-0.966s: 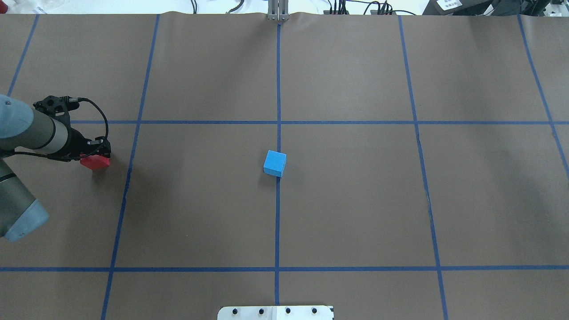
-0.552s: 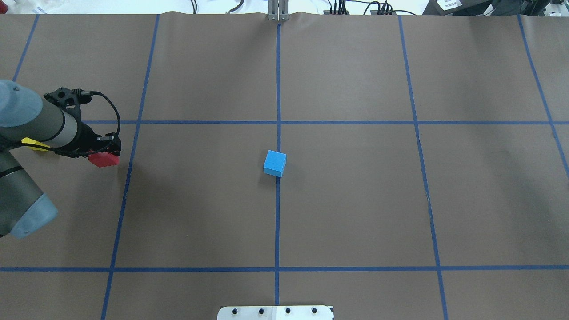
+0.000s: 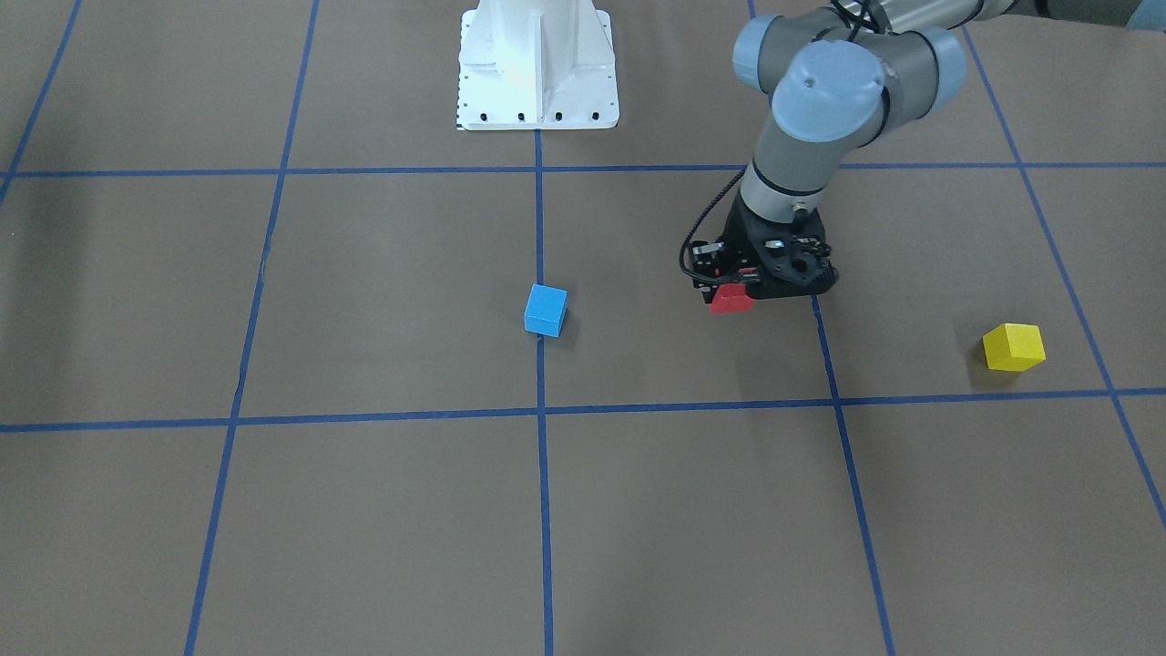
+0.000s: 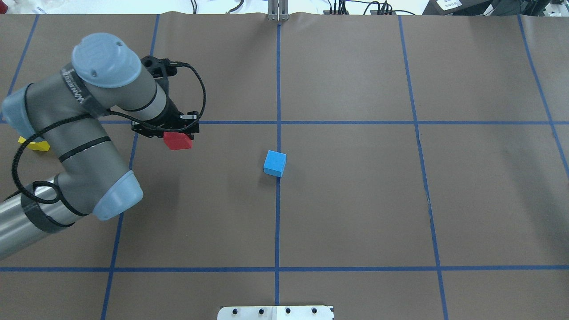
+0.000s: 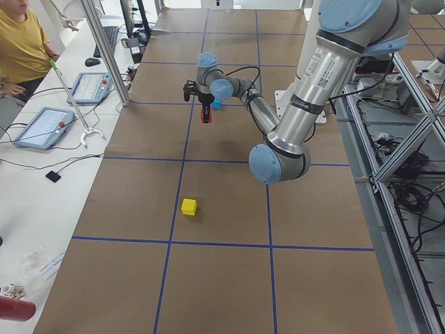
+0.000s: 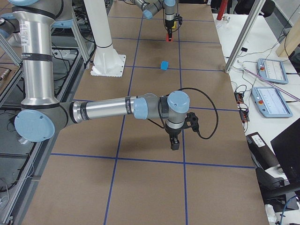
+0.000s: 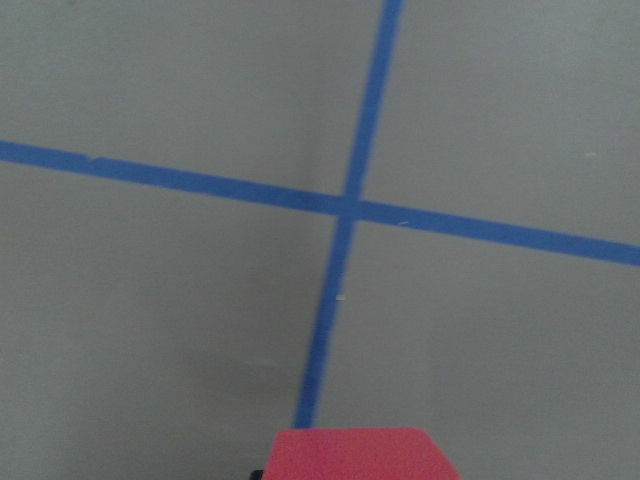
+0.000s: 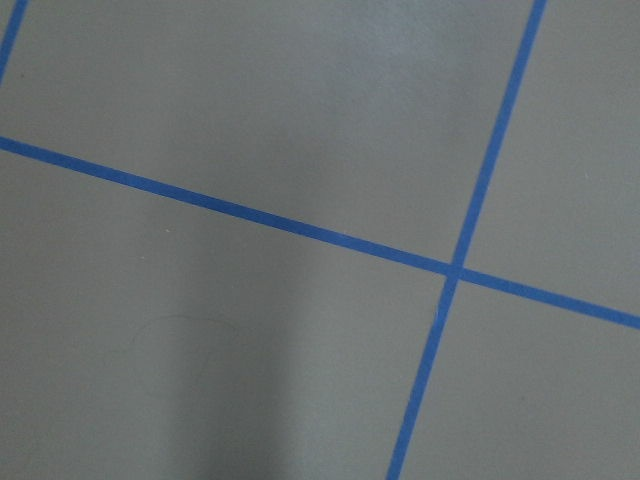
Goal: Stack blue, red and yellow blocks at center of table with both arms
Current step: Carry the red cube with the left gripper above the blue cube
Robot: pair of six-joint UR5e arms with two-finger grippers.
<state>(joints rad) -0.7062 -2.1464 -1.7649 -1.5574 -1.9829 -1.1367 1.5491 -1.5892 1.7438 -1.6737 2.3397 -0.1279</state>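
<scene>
Since 0.6 s ago, the silver-tube left arm (image 4: 89, 115) has swung from the overhead view's left edge toward the centre, carrying its load across 1 crosswise tape line; the other 2 cubes have not shifted.

1. The wide brown matte table (image 4: 355, 200) carries a grid of thin blue tape lines (image 4: 278, 89).
2. The left arm's bulk hides part of the bright yellow matte cube (image 3: 1013, 347) in the overhead view. The silver-tube right arm (image 6: 108, 108) reaches low over the table at its own end, well apart from all 3 cubes.
3. The white metal base plate (image 3: 537, 64) stands on the centre line at the robot's edge.
4. Beyond the table's far edge, a person (image 5: 21, 42) in a yellow shirt sits near 2 grey tablet-style pendants (image 5: 42, 126).
5. The black left gripper (image 4: 175, 135) is clamped on the red matte cube (image 4: 178, 141), held above the table with its shadow apart from it. Whether the black right gripper (image 6: 175, 143) is parted or closed cannot be told.
6. The sky-blue matte cube (image 4: 274, 163) rests on the centre tape line, on the robot's side of the middle crossing. Only 1 stretch of table separates it from the red matte cube. The bright yellow matte cube rests near the robot's left end.
</scene>
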